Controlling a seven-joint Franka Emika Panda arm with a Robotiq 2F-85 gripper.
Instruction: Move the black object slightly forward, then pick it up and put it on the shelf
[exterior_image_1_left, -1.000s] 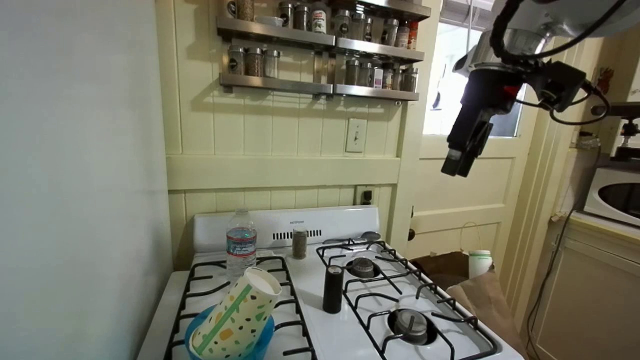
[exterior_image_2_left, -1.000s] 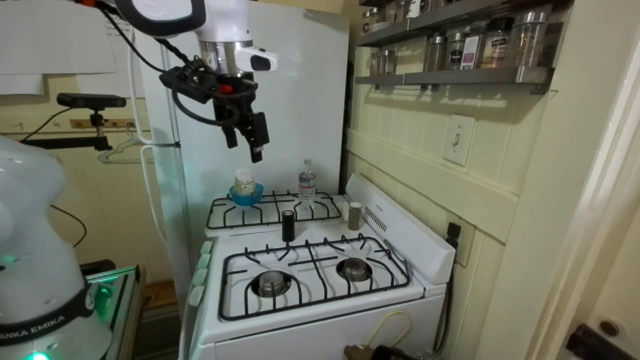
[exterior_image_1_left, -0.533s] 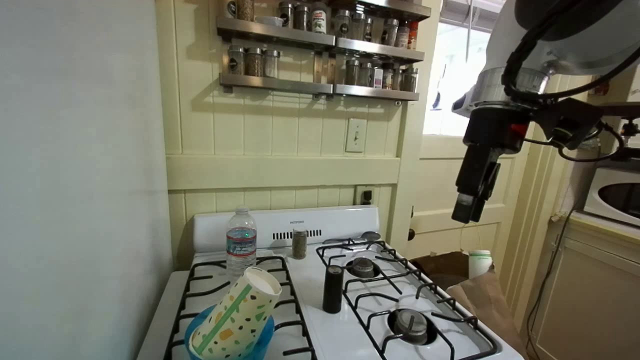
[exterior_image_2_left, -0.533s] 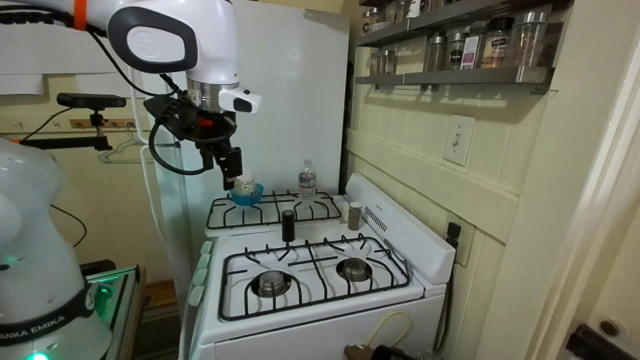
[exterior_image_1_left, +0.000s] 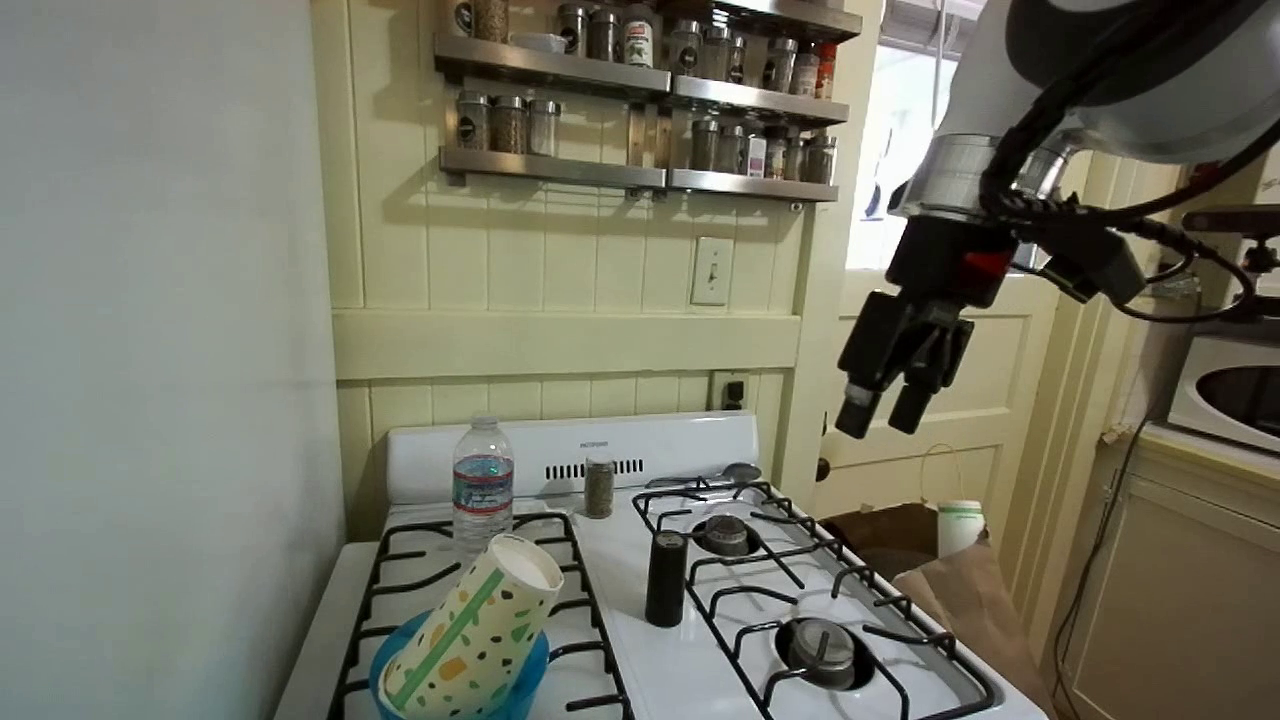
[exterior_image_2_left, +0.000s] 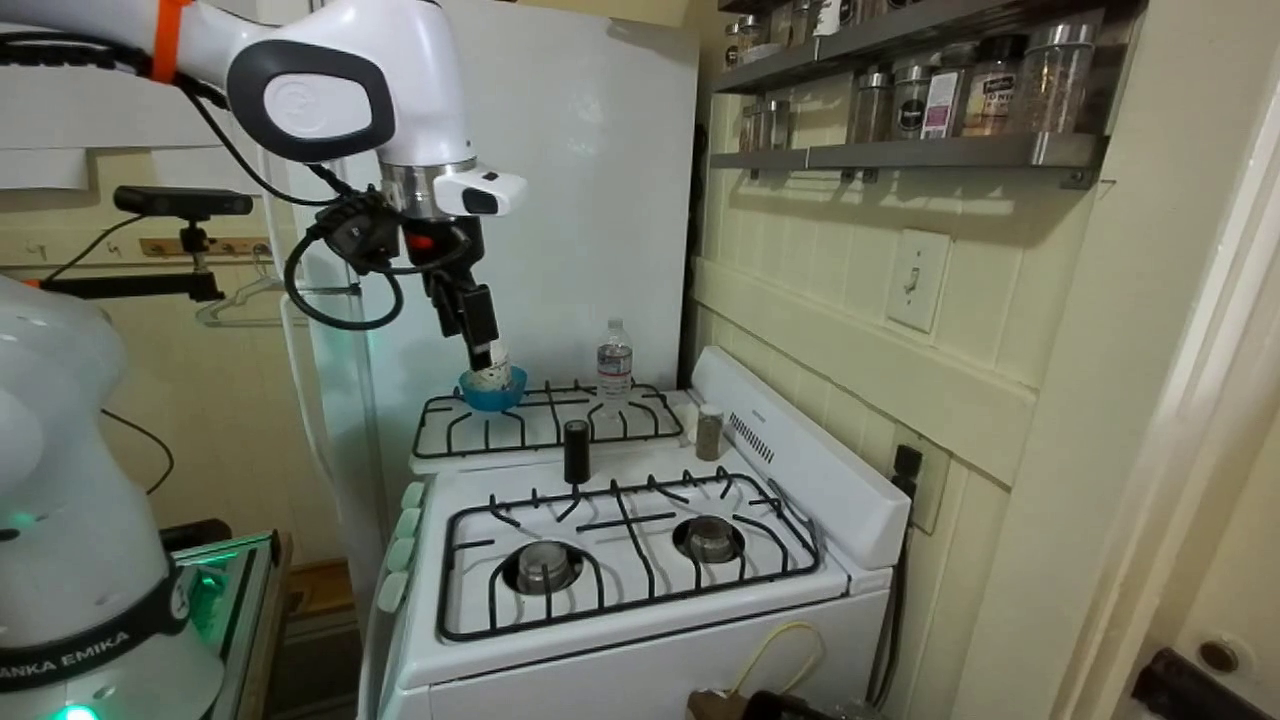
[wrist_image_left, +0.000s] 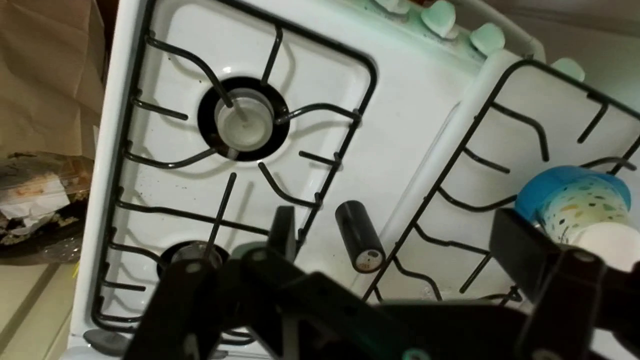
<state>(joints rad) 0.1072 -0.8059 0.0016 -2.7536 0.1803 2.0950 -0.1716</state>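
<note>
The black object (exterior_image_1_left: 666, 580), a small black cylinder, stands upright on the white stove top between the two burner grates. It also shows in an exterior view (exterior_image_2_left: 577, 452) and the wrist view (wrist_image_left: 357, 232). My gripper (exterior_image_1_left: 882, 412) is open and empty, above the stove and apart from the black object; an exterior view (exterior_image_2_left: 468, 342) shows it too. In the wrist view the fingers (wrist_image_left: 400, 235) are wide apart, with the black object seen between them, nearer the left finger. The shelf (exterior_image_1_left: 552, 168), a steel two-tier wall rack with jars, hangs above the stove; it also shows in an exterior view (exterior_image_2_left: 960, 152).
A clear water bottle (exterior_image_1_left: 483, 490) and a blue bowl (exterior_image_1_left: 530, 680) with a patterned paper cup (exterior_image_1_left: 475, 625) stand on the left grate. A spice jar (exterior_image_1_left: 599, 487) and a spoon (exterior_image_1_left: 740, 473) are by the backsplash. A fridge (exterior_image_2_left: 600, 200) stands beyond the stove.
My gripper has come down from higher up and turned, so that its two fingers now show apart in an exterior view. The black object has not moved.
</note>
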